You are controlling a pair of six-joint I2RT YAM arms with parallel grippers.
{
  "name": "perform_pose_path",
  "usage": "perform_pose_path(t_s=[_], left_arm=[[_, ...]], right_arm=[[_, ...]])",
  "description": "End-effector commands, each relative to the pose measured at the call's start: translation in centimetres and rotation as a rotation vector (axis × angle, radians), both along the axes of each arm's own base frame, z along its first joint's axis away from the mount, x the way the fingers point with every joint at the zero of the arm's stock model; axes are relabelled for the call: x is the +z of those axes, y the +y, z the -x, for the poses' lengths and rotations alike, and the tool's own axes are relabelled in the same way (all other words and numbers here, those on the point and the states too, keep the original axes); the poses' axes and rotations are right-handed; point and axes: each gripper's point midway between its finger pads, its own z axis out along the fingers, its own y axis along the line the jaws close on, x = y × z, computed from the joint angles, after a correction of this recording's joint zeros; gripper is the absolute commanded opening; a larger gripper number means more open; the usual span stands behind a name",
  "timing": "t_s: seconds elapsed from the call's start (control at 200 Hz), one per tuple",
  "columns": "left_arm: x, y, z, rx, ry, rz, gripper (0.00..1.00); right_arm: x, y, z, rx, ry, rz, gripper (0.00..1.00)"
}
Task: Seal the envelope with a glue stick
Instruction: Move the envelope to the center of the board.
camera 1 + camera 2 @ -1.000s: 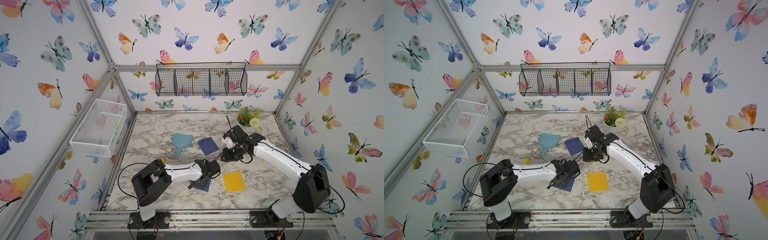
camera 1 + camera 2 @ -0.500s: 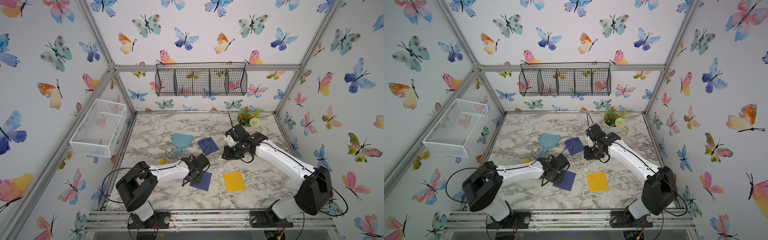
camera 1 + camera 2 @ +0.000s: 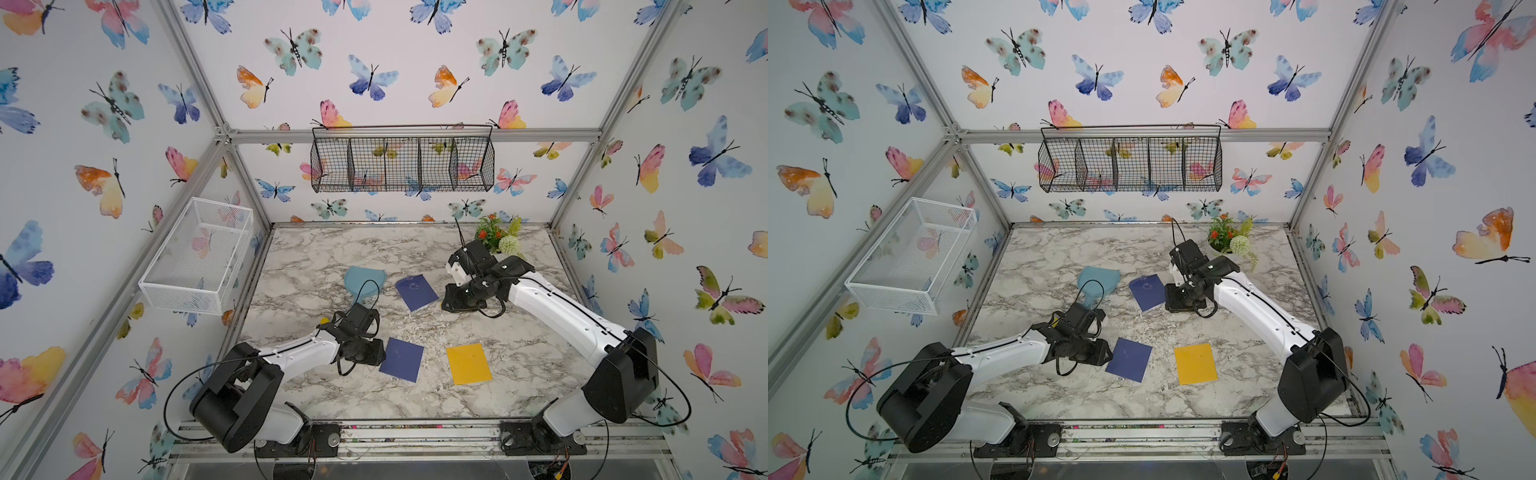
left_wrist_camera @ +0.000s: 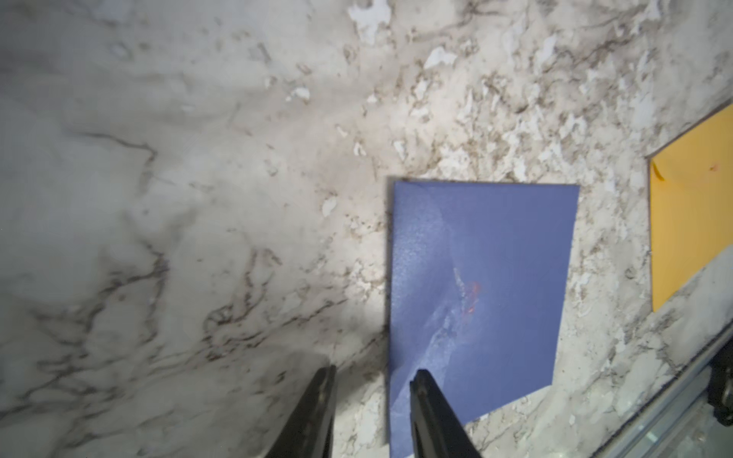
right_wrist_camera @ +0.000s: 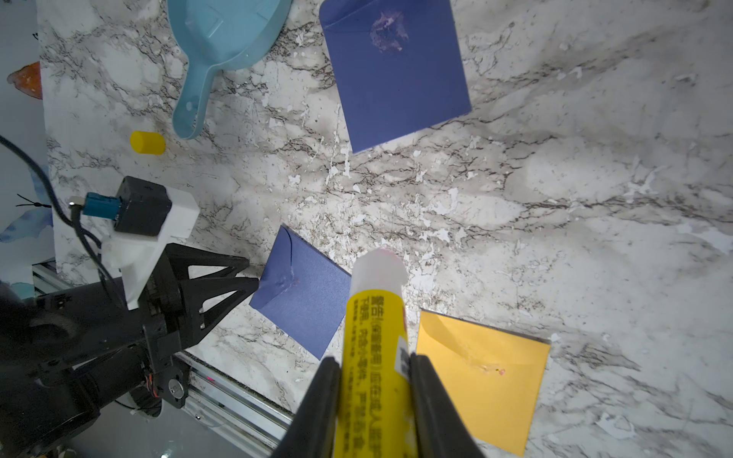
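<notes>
- Across the marble counter (image 3: 316,257): 3 flat envelopes and a pale blue scoop (image 3: 363,280), all apart from one another.
- Reaching in from the 2 front corners: left arm low beside the near navy envelope (image 3: 401,359), right arm just beside the far navy envelope (image 3: 416,292). Yellow envelope (image 3: 468,363) untouched, nearer the front edge.
- Near navy envelope, from the left wrist: flap folded down, with a pale smear and a pinkish fleck at its point. Probably glued already. Step in hand judged as clearing the left end effector off a closed flap.
- Left end effector (image 4: 375,370): parted, nothing gripped, 1 tip over the envelope's edge. Lift straight up rather than sideways, to avoid dragging the paper or peeling the flap. Press once more on any lifting at the point.
- Right end effector (image 5: 375,363): clamped on the glue stick (image 5: 375,313). Stick in the air above the counter, uncapped, whitish tip forward, clear of every envelope. Keep that tip off marble and paper until recapping.
- Yellow cap (image 5: 147,142): lying alone on the counter near the scoop's handle. Likely the next target, best approached with the stick in line with the cap's axis.
- On the stick's yellow body: black Chinese print running lengthwise, seemingly opening with 警告. Remainder too fine to read with confidence, and no brand name made out. No writing visible on any envelope.
</notes>
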Motion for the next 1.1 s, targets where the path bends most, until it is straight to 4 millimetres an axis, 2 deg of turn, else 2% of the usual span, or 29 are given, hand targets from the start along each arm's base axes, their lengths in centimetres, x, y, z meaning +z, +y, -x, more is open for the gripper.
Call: perform_pose_path(t_s=[0.0, 0.225, 0.496, 0.781, 0.916, 1.091], left_arm=[[-0.7, -1.2, 1.0, -0.035, 0.054, 0.08, 0.39], [-1.3, -2.3, 1.5, -0.059, 0.093, 0.139, 0.39], [-1.3, -5.4, 2.9, -0.136, 0.138, 0.19, 0.4], [-1.3, -7.3, 2.4, -0.159, 0.138, 0.199, 0.4], [-0.6, -7.0, 1.7, -0.152, 0.101, 0.174, 0.4], [2.3, -5.8, -1.9, -0.11, -0.035, 0.14, 0.41]], right_arm=[[0.3, -0.1, -0.1, -0.007, 0.013, 0.004, 0.02], [0.6, -0.2, 0.0, -0.007, 0.009, 0.005, 0.02], [0.5, -0.3, 0.2, -0.006, 0.008, 0.001, 0.02], [0.7, -0.5, 0.1, -0.004, -0.011, 0.005, 0.02], [0.8, -0.6, 0.0, -0.005, -0.019, 0.011, 0.02], [1.2, -0.9, -0.3, -0.011, -0.046, 0.025, 0.02]])
